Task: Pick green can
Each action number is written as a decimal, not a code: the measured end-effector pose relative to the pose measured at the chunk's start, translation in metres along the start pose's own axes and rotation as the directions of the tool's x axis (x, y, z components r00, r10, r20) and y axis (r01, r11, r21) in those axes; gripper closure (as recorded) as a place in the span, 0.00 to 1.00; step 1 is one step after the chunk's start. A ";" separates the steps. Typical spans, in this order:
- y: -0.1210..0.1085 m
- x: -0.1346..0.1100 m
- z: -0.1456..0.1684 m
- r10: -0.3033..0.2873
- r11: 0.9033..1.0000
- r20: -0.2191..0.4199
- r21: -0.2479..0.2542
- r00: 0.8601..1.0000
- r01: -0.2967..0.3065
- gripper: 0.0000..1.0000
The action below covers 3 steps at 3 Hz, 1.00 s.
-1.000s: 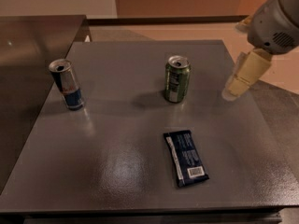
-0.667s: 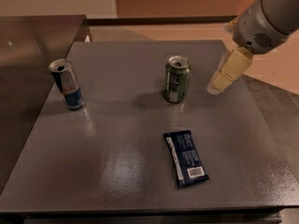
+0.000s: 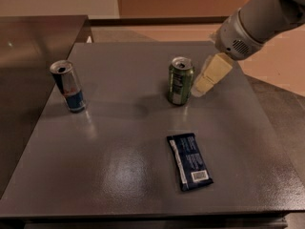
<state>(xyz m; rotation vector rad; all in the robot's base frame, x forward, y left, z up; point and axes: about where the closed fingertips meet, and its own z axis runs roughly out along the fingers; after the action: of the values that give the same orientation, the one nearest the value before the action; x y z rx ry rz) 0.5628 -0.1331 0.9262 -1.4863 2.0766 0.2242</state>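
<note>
The green can (image 3: 180,80) stands upright on the grey table (image 3: 119,171), right of centre toward the back. It has a silver top and a pale label panel on its side. My gripper (image 3: 209,76), with pale yellow fingers, reaches in from the upper right on a grey arm (image 3: 257,23). It hangs just right of the can, close to it and apart from it.
A slimmer blue-and-silver can (image 3: 69,86) stands upright at the left of the table. A dark blue snack packet (image 3: 189,161) lies flat near the front, below the green can. A darker counter (image 3: 28,46) adjoins at the left.
My gripper has moved left and a little down, from near the table's right edge to just beside the green can. The cans and the packet have not moved.
</note>
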 end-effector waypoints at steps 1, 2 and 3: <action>0.005 -0.012 0.019 0.002 0.999 0.021 -0.037 1.000 -0.001 0.00; 0.010 -0.022 0.034 -0.003 0.998 0.035 -0.064 0.999 0.005 0.00; 0.015 -0.027 0.046 -0.008 0.996 0.033 -0.093 0.999 0.011 0.18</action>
<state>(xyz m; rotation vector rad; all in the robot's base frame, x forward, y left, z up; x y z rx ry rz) 0.5709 -0.0853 0.9002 -1.5362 2.0575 0.3435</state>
